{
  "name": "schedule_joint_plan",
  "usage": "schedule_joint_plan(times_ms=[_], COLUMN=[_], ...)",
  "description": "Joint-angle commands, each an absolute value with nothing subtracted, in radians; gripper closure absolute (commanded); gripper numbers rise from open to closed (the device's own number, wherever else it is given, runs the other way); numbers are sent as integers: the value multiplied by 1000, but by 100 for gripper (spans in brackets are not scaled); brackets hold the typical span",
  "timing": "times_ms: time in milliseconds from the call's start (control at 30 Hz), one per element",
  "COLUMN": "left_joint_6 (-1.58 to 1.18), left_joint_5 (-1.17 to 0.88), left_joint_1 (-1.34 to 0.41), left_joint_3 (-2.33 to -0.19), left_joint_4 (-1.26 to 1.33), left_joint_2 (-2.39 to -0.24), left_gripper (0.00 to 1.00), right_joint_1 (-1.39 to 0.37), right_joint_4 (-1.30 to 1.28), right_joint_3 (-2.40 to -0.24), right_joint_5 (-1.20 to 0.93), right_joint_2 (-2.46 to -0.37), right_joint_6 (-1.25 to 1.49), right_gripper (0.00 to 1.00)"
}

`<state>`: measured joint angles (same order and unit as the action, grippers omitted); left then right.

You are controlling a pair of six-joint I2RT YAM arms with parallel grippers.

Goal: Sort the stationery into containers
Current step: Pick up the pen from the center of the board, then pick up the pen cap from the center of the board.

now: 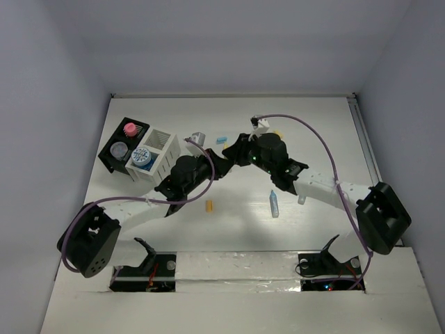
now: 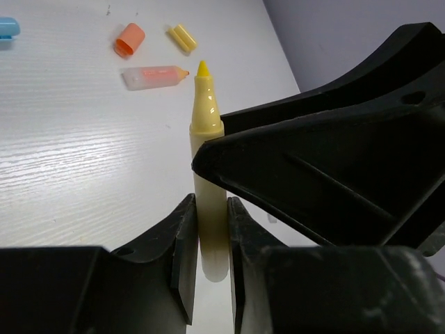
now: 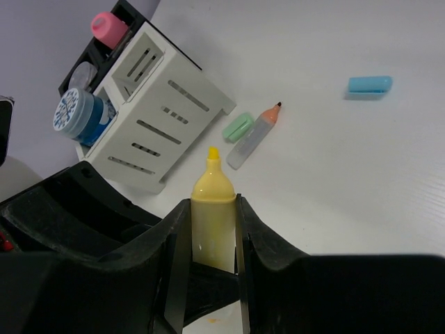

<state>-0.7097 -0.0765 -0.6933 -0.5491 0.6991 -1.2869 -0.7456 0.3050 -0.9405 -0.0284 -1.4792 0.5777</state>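
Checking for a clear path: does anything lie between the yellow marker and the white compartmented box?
The left end effector and right end effector are both shut on the yellow marker. A green cap and an orange-tipped marker lie on the table beside a corner of the white box, and the left arm sits between.

The top camera hangs above and behind the arms, looking down on the whole table (image 1: 236,229) from well off; the left wrist camera rides close behind the left gripper (image 2: 210,209), facing low across the tabletop; the right wrist camera sits just as close behind the right gripper (image 3: 211,209), aimed toward the white box (image 3: 174,111); both wrist views share the yellow marker (image 2: 207,125); the top view also takes in the box.
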Motion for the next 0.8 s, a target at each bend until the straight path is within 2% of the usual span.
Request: schedule_joint_plan(times_ms=[0, 67, 100, 133, 233, 300, 400, 533, 767], left_joint_6=[-684, -664, -652, -626, -592, -563, -542, -505, -451], left_joint_5=[-95, -89, -86, -78, -49, -40, -44, -48, -52], left_joint_1=[-699, -699, -699, -699, -699, -699, -699, -699, -699], left_joint_3=[-571, -568, -568, -568, -554, -546, -523, -518, -503], left_joint_4=[753, 715, 701, 683, 583, 549, 523, 471, 474], left_joint_2=[-1257, -1232, -1203, -1189, -1123, -1074, -1004, -957, -919], left_gripper=[100, 100, 100, 100, 100, 100, 100, 100, 100], right_joint_1=[-756, -756, -756, -741, -661, -590, -529, -395, -266], right_joint_4=[356, 336, 316, 307, 275, 278, 212, 127, 66], right_joint_3=[-936, -942, -942, -942, -939, -911, -899, -920, -1009], right_joint_5=[-37, -15, -9, -8, -98, -178, -169, -147, -84], right_joint_2=[-1430, -1419, -1404, -1394, -1358, -1335, -1319, -1390, -1572], right_joint_6=[606, 594, 588, 586, 618, 635, 620, 588, 560], right_gripper=[85, 67, 55, 47, 35, 32, 32, 32, 32])
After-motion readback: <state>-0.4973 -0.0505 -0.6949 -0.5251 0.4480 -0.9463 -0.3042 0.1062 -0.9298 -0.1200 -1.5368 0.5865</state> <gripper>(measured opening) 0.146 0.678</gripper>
